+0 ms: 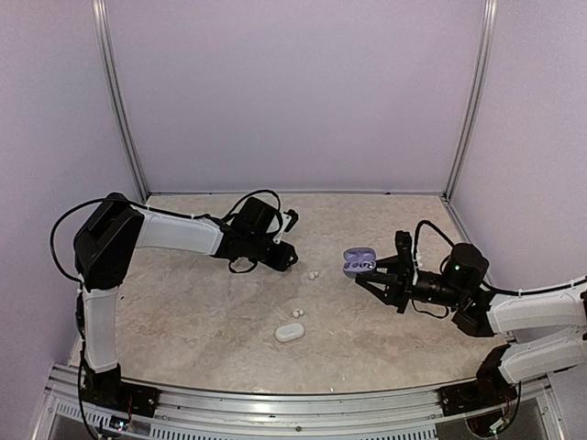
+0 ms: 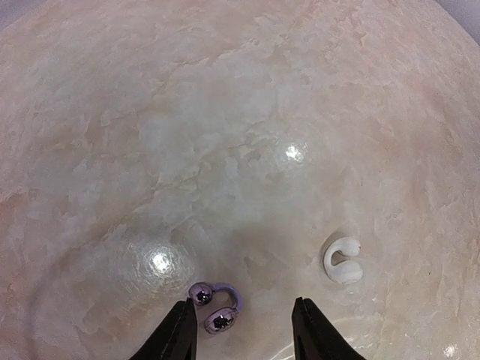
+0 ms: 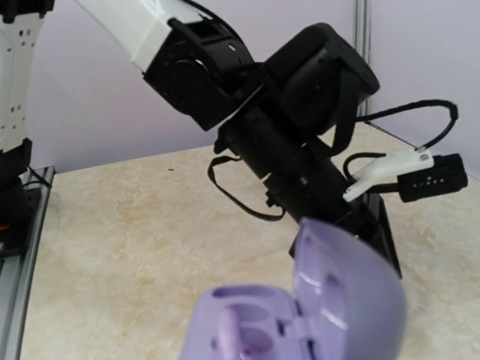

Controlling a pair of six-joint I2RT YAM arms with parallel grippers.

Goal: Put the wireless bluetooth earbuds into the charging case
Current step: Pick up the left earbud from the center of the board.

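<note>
1. The purple earbud [image 2: 215,306] lies on the table [image 1: 183,312] at mid-depth. It is a small clip with two shiny rounded ends. In the left wrist view it sits between the left claw's fingers, close against the left-hand one and not yet touched.
2. The left gripper [image 2: 244,334] hangs low over it with its jaws apart and nothing held.
3. A white earbud [image 2: 342,260] lies just to the right of that claw, outside the jaws.
4. The purple charging case [image 1: 358,261] is further right, lifted off the table with its lid open. The right gripper [image 1: 371,269] is clamped on it and turns the open side toward the left arm.
5. A white case [image 1: 289,332] rests nearer the bases, with a second white bud [image 1: 296,313] just beside it.
6. My judgement: the step in hand is picking up the purple earbud, and one bud is already seated.
7. Next move, as I read it: shift the left claw slightly left to centre the bud, descend, then close gently. The piece is small and glossy, so an off-centre pinch could flick it away.
</note>
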